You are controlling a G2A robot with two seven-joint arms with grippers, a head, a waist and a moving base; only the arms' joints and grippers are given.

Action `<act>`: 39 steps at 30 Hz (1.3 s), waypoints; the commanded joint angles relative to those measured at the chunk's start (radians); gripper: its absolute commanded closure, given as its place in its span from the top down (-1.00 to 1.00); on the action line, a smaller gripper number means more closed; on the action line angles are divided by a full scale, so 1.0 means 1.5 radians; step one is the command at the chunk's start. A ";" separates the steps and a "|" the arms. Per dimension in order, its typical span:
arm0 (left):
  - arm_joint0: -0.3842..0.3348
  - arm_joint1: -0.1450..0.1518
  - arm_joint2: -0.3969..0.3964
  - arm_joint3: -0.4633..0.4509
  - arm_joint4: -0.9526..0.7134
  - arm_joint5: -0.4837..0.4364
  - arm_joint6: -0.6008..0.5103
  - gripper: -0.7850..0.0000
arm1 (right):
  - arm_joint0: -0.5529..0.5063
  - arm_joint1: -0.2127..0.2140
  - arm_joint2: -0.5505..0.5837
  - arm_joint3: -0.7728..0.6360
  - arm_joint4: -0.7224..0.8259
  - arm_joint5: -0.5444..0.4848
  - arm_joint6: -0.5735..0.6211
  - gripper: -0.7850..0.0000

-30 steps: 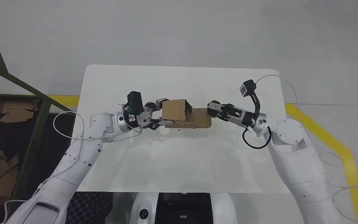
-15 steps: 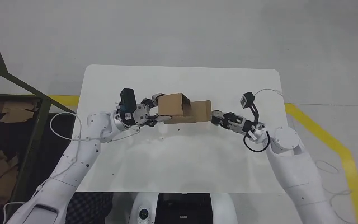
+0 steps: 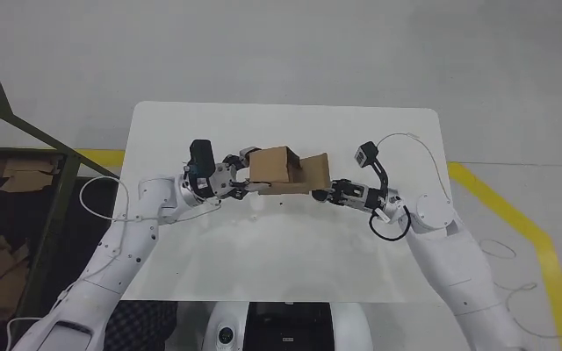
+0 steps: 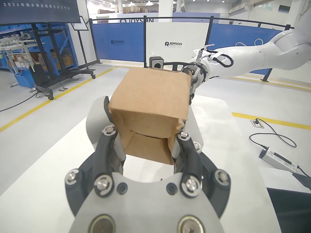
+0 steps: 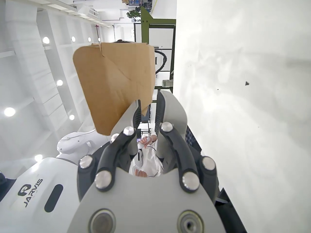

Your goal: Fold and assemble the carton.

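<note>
Top view, over the middle of the white tabletop (image 3: 281,263): brown carton (image 3: 279,166) held up in the left claw, partly squared into a box, one flap (image 5: 114,81) sticking out toward the right arm. Left claw (image 4: 145,122) clamped wide across the carton's open end, a finger against each outer wall. Right claw (image 5: 148,103) slightly open beside the edge of that loose flap.
</note>
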 commanded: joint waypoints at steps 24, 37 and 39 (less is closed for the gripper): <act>-0.011 -0.007 -0.008 0.025 -0.015 0.024 -0.011 0.06 | -0.086 0.023 0.039 -0.164 -0.102 -0.004 -0.021 -1.00; -0.005 -0.009 -0.002 0.011 -0.001 0.010 -0.010 0.07 | -0.037 0.016 -0.001 -0.151 -0.138 0.019 -0.080 -1.00; -0.004 -0.010 0.000 0.008 0.001 0.007 -0.010 0.06 | -0.029 0.015 -0.006 -0.148 -0.142 0.023 -0.086 -1.00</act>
